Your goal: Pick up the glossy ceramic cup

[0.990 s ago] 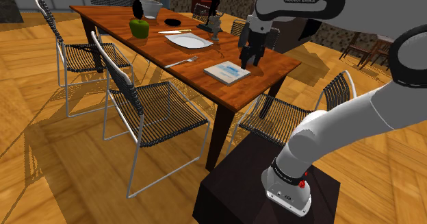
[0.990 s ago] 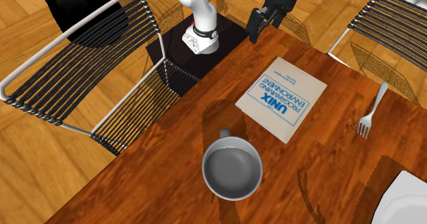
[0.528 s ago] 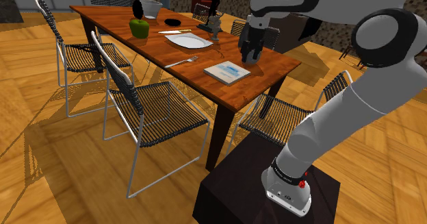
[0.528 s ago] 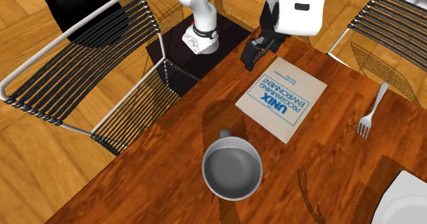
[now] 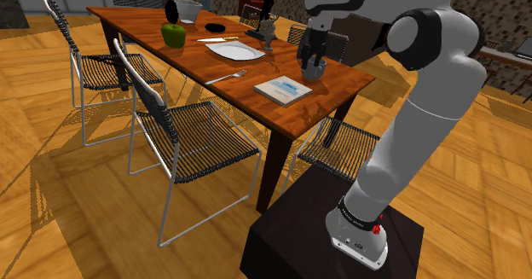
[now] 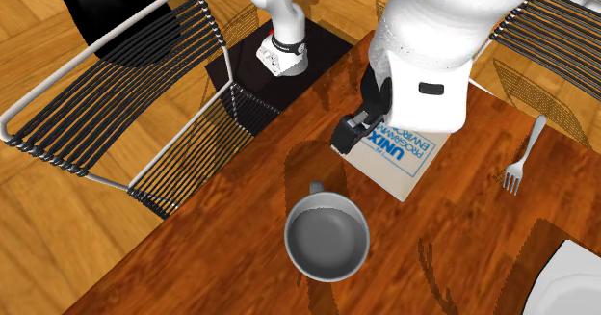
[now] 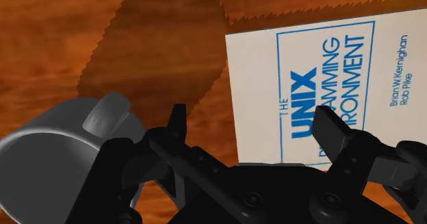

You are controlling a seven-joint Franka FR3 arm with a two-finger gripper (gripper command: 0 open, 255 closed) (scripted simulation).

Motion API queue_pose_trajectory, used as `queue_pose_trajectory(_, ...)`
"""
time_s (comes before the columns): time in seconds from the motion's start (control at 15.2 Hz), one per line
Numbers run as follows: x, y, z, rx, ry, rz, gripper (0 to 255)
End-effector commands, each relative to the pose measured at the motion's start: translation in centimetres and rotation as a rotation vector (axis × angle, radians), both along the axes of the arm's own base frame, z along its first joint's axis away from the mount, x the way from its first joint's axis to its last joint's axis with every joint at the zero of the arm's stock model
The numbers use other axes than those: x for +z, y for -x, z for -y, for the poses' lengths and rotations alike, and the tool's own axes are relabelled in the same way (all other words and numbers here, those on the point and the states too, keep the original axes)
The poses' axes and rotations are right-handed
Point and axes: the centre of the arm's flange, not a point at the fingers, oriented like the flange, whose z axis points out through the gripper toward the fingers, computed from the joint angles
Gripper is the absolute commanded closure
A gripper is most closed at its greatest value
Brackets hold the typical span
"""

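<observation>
Hovering with my gripper (image 7: 253,123) spread and empty above the book (image 7: 328,65), I should centre over the grey cup (image 7: 51,154) just beside it on the table (image 7: 68,38) before descending.

On my brown wooden table (image 6: 236,207), the grey glossy cup (image 6: 327,238) stands near the white paperback book (image 6: 397,159). The silver fork (image 6: 525,155) lies at the book's far side. My black hand (image 6: 352,136) hangs over the book's edge nearest the cup.
</observation>
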Motion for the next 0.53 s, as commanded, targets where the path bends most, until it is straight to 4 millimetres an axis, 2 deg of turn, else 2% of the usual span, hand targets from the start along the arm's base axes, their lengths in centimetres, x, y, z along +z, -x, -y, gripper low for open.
queue_pose_trajectory(0.0, 0.2, -1.2, 2.4, 0.003, 0.005, 0.001, 0)
queue_pose_trajectory(0.46, 0.4, -5.8, 10.2, 0.008, 0.018, 0.003, 0)
